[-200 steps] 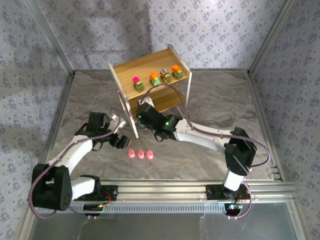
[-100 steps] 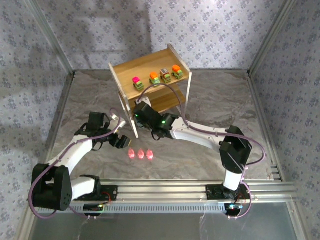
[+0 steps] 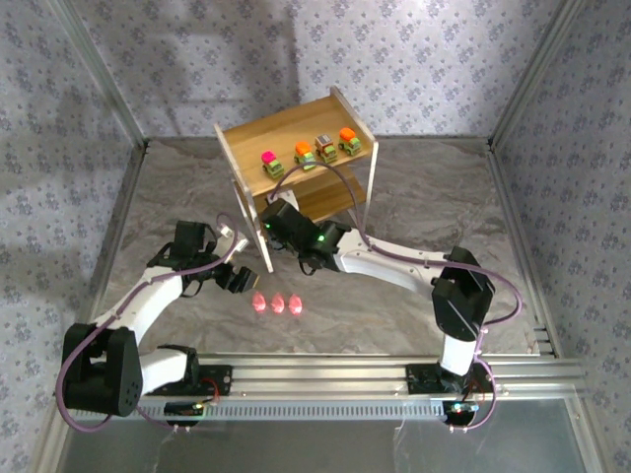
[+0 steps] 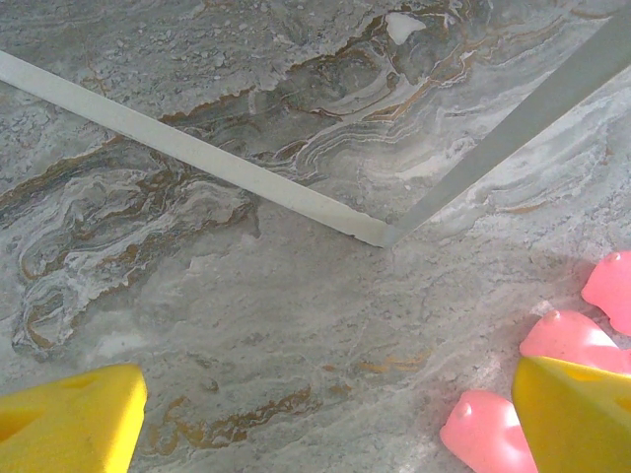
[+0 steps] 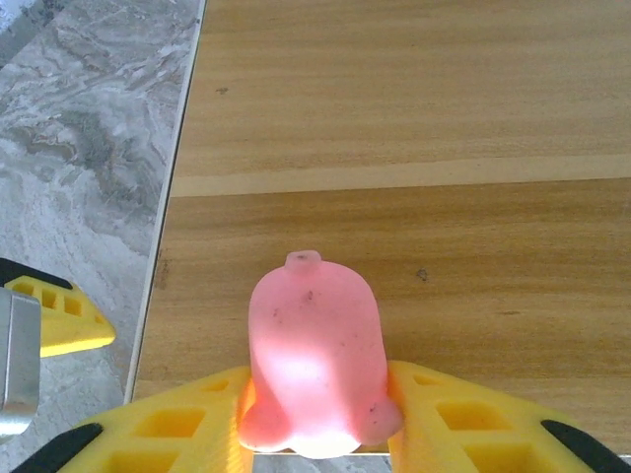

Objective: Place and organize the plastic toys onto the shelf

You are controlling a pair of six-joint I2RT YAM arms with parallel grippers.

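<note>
You are working on the placing step with your right arm. The right jaws are clamped on one rounded pink plastic figure [image 5: 314, 355], its sides pressed between both yellow fingertips [image 5: 177, 429]. You are holding it low over the lower tier [image 5: 414, 246] of the light wooden two-tier shelf with thin white legs [image 3: 286, 133], close to the board's edge, where the grey marbled counter [image 5: 79, 148] is showing alongside. I cannot tell whether its base is touching the board.

The four little green-yellow cars [image 3: 305, 155] are sitting in a row on the top tier, so that half of the job looks done. Three more pink figures [image 3: 277, 304] are lying in a row on the counter in front of the shelf, just beside your left jaws, which are standing wide apart and gripping nothing.

For the next move, you are likely looking at settling the figure flat on the wood. Then part the jaws only a little and draw straight back, so that neither fingertip drags it. It is rounded and light, so it could tip or slide off the edge. Set it far enough in, leaving room along the tier for the other three.
</note>
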